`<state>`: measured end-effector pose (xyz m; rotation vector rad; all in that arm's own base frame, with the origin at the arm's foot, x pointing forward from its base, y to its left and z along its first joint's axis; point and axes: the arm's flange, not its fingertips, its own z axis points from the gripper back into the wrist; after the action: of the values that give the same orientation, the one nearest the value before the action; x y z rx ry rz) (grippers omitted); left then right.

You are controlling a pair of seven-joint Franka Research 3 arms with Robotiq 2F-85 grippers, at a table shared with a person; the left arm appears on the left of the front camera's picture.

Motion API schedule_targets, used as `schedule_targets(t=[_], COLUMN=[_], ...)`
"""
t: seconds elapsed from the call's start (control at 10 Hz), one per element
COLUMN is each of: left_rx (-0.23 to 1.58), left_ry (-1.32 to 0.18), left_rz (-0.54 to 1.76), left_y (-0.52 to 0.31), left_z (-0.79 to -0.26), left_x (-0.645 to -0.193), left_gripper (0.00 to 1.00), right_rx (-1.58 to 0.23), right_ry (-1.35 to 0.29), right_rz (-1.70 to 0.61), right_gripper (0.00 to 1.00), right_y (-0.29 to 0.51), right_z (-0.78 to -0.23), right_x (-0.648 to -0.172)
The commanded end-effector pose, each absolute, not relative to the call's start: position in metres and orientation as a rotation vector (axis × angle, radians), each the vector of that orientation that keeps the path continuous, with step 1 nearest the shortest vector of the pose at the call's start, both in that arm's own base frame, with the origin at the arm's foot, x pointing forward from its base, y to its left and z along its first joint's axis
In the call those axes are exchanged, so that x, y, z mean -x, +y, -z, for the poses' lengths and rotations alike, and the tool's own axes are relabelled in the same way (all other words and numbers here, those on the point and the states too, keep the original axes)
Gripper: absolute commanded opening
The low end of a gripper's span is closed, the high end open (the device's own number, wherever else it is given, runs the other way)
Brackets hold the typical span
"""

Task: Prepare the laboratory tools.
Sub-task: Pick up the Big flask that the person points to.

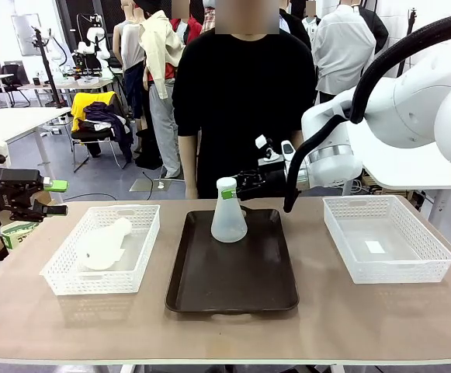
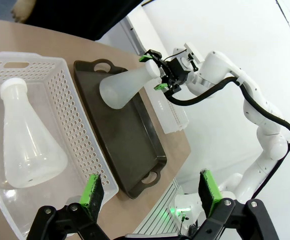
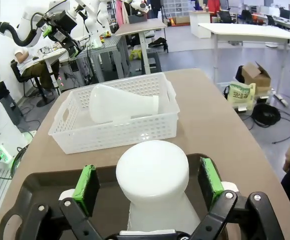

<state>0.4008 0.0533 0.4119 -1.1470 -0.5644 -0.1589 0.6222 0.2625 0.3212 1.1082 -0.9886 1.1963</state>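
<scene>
Fingers [image 3: 86, 190] of the right gripper [image 3: 148, 182] stand wide apart on either side of the capped neck of one translucent frosted-white conical flask [image 3: 152, 172]. A gap shows at each green pad, so nothing is gripped. That flask stands upright at the far end of the single dark brown handled tray [image 1: 233, 284] in the table's middle. The left gripper [image 1: 58, 197] hangs spread and empty at the table's left edge. Two flasks in all: the second flask [image 1: 105, 242] lies on its side in the left white mesh basket [image 1: 85, 281]. Of two baskets, the right basket [image 1: 396, 272] holds only a small white slip [image 1: 375, 247]. The tray's near half is bare, and bare tabletop [image 1: 326, 318] runs along the near edge.
</scene>
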Motion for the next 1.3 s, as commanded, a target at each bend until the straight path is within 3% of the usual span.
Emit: schedule_targets(t=[0.0,0.7,1.0,1.2], left_rx=[1.160,1.160,1.160,1.160], left_ry=[-0.570,-0.570,-0.570,-0.570], left_rz=[0.165,0.165,0.165,0.165], left_y=[0.055,0.055,0.055,0.055], left_z=[-0.413,-0.413,-0.413,-0.413], left_x=[-0.400,-0.400,-0.400,-0.400], left_gripper=[1.00,1.00,1.00,1.00], right_rx=[-1.114,-1.109,-0.924,-0.817], right_ry=[-1.010,-0.989,-0.869,-0.880], right_rz=[-1.199,-1.197,-1.241,-1.186], right_gripper=[1.00,1.00,1.00,1.00], right_y=[0.264,0.263,0.219,0.172], right_z=[-0.320,-0.321,-0.340,-0.357], right_x=[-0.624,-0.622,-0.613,-0.600])
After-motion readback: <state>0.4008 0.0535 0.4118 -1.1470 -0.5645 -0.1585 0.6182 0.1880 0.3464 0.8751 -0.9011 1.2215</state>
